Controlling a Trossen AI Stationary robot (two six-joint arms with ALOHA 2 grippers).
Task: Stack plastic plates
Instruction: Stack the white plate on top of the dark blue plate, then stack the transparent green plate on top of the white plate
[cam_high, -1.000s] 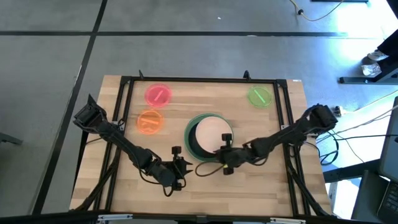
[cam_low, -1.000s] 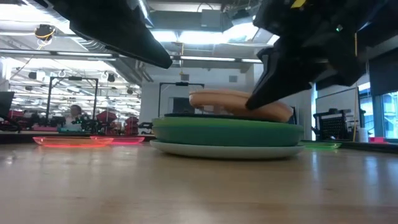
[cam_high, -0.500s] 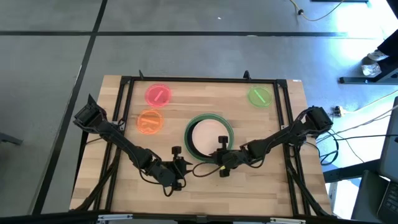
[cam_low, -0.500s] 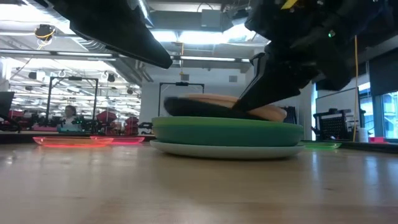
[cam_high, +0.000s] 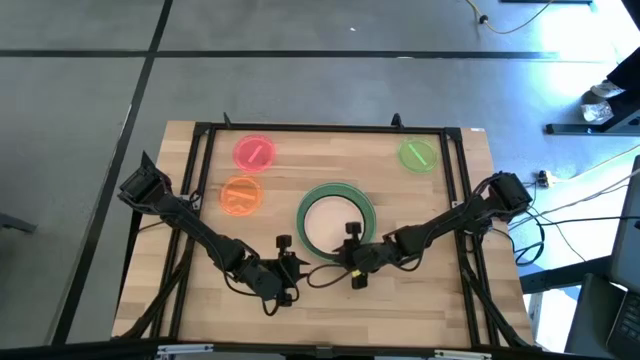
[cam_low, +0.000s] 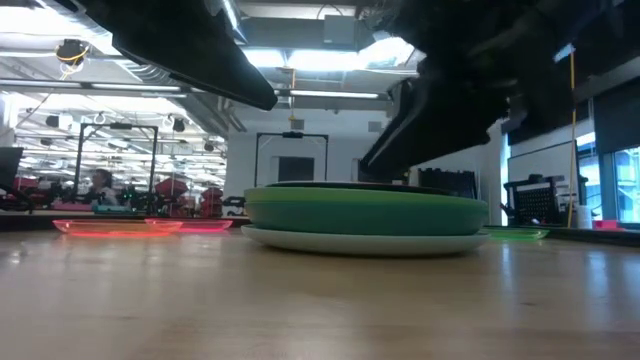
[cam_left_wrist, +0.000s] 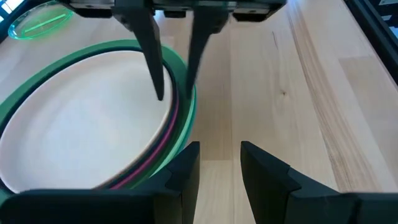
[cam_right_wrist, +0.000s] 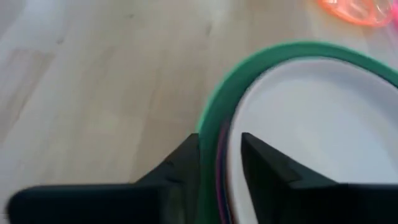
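Observation:
A stack of plastic plates (cam_high: 335, 218) stands at mid-table, a pale grey plate (cam_low: 365, 240) at the bottom and a green one (cam_low: 365, 212) on it. A peach plate (cam_left_wrist: 87, 118) lies flat on top, inside a magenta rim (cam_left_wrist: 166, 134). My right gripper (cam_left_wrist: 174, 87) is open at the stack's near rim, one finger over the peach plate and one outside the rim. My left gripper (cam_left_wrist: 221, 158) is open and holds nothing, just near-left of the stack. Small red (cam_high: 254, 152), orange (cam_high: 240, 195) and green (cam_high: 418, 155) plates lie apart on the wood. My right gripper's fingers (cam_left_wrist: 155, 68) straddle the stack's near rim (cam_right_wrist: 214, 134), slanting down from the right side. I cannot tell whether either finger touches a plate. The peach plate rests level in the stack and no longer hangs from the fingers.
A black frame rail (cam_high: 320, 128) runs around the table's edges. Bare wood (cam_high: 400, 310) lies along the near side and to the right of the stack. Both arms reach in from the table's sides and cross the near half.
My right gripper has opened and let go of the peach plate. The plate was tilted above the stack; it has dropped level into it and no longer shows above the green rim in the low view. The gripper has drawn slightly toward the near edge.

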